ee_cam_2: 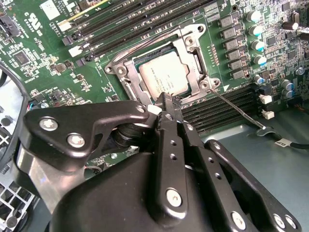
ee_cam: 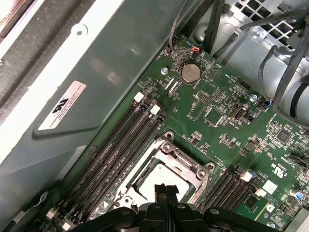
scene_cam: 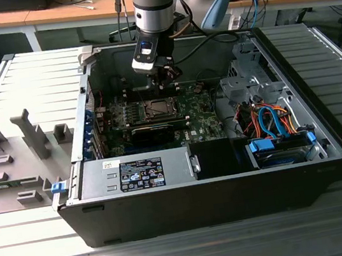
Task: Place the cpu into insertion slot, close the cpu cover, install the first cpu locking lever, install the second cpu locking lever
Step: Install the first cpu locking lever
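In the second wrist view the end effector (ee_cam_2: 166,102) and its black housing hide the near corner of the cpu (ee_cam_2: 164,77), the near edge of the cpu cover (ee_cam_2: 195,58) and the stretch of green circuit board (ee_cam_2: 43,53) behind them. In the first wrist view the insertion slot (ee_cam: 145,176) is partly covered by the end effector's tips and cut off by the picture's edge. In the exterior view the arm (scene_cam: 153,2) is cut off at the top edge, and the insertion slot is too small to tell whether the cpu cover lies flat.
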`<action>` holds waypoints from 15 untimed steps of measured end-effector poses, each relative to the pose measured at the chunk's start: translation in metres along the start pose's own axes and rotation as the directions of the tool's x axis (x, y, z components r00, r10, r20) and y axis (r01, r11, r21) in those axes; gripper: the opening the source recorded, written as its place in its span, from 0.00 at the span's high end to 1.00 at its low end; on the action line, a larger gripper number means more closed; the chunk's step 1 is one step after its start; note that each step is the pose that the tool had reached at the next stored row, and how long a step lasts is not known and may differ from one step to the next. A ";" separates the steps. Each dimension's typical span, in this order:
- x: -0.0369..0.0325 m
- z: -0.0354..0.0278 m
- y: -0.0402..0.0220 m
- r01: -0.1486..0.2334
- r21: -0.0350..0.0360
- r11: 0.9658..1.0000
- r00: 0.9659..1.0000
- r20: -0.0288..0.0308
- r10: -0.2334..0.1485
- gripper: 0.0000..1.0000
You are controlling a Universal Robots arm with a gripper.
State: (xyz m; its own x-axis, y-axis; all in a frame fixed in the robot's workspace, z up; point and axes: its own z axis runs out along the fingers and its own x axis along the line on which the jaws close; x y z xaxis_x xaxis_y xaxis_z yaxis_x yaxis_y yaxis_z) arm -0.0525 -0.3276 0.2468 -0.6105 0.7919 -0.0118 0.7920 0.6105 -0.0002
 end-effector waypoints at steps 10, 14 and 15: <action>0.0000 0.0001 0.0000 0.005 0.000 1.000 1.000 0.000 -0.005 0.89; 0.0000 0.0001 0.0000 0.007 0.000 1.000 1.000 0.000 -0.007 0.89; 0.0000 0.0001 0.0000 0.008 0.000 1.000 1.000 0.000 -0.008 0.89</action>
State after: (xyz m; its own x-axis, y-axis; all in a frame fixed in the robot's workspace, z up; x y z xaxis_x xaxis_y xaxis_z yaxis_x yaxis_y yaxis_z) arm -0.0525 -0.3276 0.2467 -0.6167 0.7871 -0.0118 0.7871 0.6168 -0.0001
